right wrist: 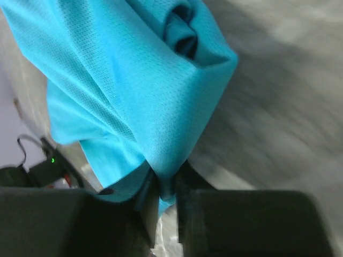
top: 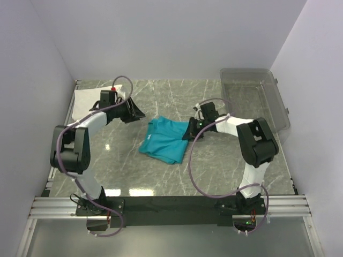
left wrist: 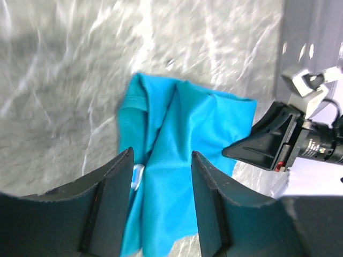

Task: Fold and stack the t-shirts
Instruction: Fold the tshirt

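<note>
A roughly folded teal t-shirt [top: 163,140] lies in the middle of the marble table [top: 225,171]. My right gripper [top: 187,131] is shut on its right edge; in the right wrist view the teal t-shirt [right wrist: 128,80] is pinched into a fold between the fingertips of this gripper [right wrist: 166,187]. My left gripper [top: 136,113] hovers just left of the shirt, apart from it. In the left wrist view that gripper [left wrist: 161,182] stands open, with the teal t-shirt [left wrist: 177,134] and its white neck label [left wrist: 138,176] beyond the gap. A white folded t-shirt [top: 87,101] lies at the back left.
A clear plastic bin [top: 257,99] stands at the back right, against the wall. White walls close in the table on three sides. The right arm's gripper [left wrist: 262,142] shows at the shirt's far edge in the left wrist view.
</note>
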Controlling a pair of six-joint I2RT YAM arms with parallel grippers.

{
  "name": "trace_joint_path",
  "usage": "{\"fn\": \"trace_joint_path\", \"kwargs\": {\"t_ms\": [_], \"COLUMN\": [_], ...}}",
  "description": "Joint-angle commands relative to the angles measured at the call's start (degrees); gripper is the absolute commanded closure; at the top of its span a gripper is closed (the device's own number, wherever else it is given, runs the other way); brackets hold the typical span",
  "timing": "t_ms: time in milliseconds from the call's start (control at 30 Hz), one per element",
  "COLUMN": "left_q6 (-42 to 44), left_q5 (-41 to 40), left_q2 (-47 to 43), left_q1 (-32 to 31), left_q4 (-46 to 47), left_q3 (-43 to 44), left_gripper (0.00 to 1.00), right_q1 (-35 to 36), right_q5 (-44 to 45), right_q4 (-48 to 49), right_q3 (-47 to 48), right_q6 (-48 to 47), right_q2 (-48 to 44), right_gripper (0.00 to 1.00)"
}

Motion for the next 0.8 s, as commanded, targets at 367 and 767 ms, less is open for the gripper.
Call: {"fn": "trace_joint_path", "kwargs": {"t_ms": [367, 767], "left_q6": [-9.26, -26.71], "left_q5": [-3.52, -8.53], "left_q2": [-31.63, -28.76], "left_q1": [-6.95, -11.71], "left_q4": [-5.83, 13.26], "left_q3": [-26.40, -34.54], "left_gripper": [0.62, 0.68], "right_q1": [-6.97, 0.85], "right_q5": [-11.31, -1.28], "right_q4": [-22.47, -15.93], "right_q3": [4.13, 10.19], "right_q6": [-38.09, -48.08], "right_q2": [-12.61, -7.61], "right_gripper": [0.37, 0.28]}}
